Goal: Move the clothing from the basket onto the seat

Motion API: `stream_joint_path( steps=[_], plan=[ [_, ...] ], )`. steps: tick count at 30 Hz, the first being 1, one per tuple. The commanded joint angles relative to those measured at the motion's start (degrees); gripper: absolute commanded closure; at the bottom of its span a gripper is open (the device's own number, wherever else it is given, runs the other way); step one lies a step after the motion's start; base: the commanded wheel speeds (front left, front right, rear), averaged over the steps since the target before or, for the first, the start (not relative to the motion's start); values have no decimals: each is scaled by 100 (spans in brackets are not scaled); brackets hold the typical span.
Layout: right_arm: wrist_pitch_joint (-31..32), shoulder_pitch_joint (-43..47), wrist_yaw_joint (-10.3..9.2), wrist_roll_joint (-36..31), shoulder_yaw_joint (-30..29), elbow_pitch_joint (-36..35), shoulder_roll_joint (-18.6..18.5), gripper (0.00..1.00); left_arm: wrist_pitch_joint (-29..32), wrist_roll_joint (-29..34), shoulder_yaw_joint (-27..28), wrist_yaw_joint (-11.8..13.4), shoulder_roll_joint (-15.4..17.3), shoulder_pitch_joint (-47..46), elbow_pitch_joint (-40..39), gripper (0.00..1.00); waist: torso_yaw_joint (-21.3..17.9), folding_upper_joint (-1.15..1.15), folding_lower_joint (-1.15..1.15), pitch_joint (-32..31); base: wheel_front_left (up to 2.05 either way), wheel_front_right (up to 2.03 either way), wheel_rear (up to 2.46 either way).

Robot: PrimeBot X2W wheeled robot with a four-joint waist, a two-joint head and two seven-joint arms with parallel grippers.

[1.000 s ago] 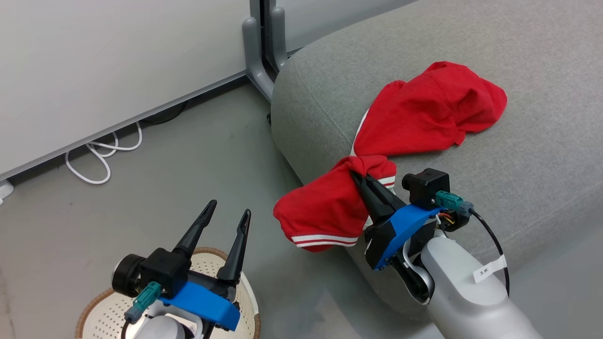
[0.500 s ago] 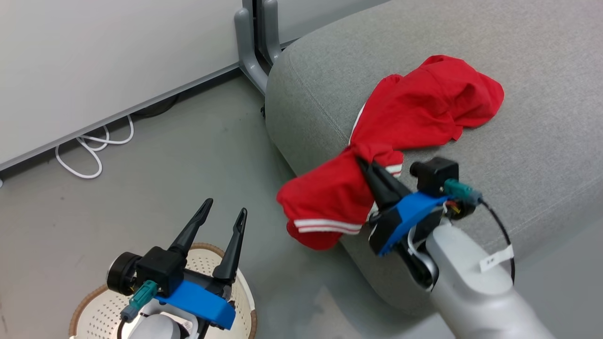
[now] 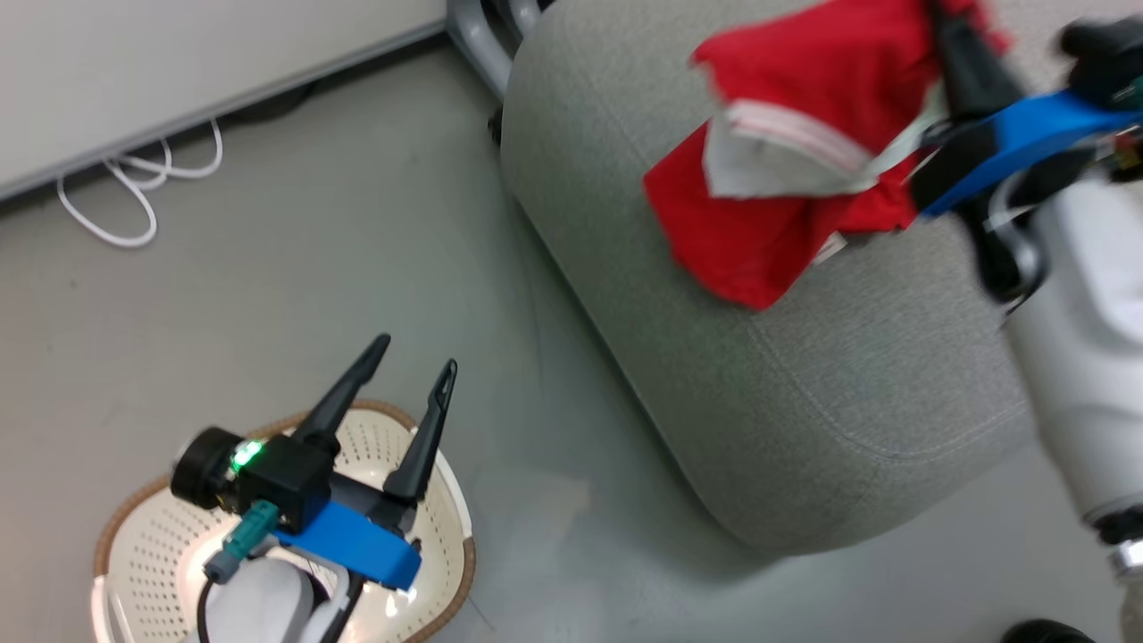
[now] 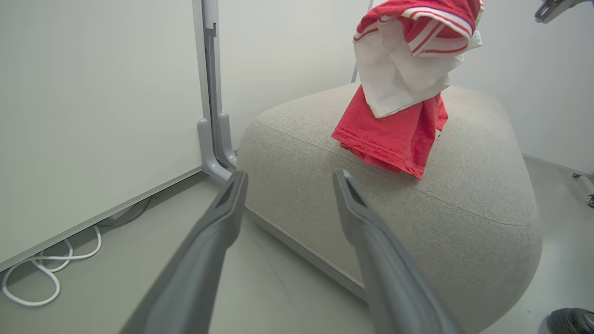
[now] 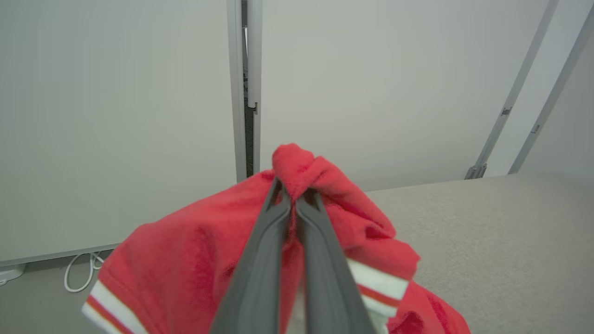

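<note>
While my right claw (image 5: 293, 197) pinches the clothing (image 3: 777, 205) aloft over the seat (image 3: 804, 402), the drop is not yet done; my left claw (image 3: 418, 353) hangs spread above the seemingly empty basket (image 3: 152, 554).

Grey floor (image 3: 295, 268), white wall panels (image 5: 116, 116) w/ grey post (image 4: 211, 116), cable (image 3: 125, 241) nr wall.

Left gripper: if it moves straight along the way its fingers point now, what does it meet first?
Most likely the seat: in the left wrist view the open left gripper aims at its rounded near side, below the hanging clothing. How far off it is, I cannot tell.
</note>
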Motion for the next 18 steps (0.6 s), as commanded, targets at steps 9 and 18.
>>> stream_joint_path(
  steps=[9,18],
  plan=[
    [-92,-974,1,-359,-1648,215,-624,100,-8,98,-240,-15,591,-711,-341,0,334,0,0,1230,0,0,0],
    [-110,-719,1,-1209,-3152,360,-500,100,228,167,-194,-11,991,-1055,-813,0,558,0,0,1941,0,0,0]
  ],
)
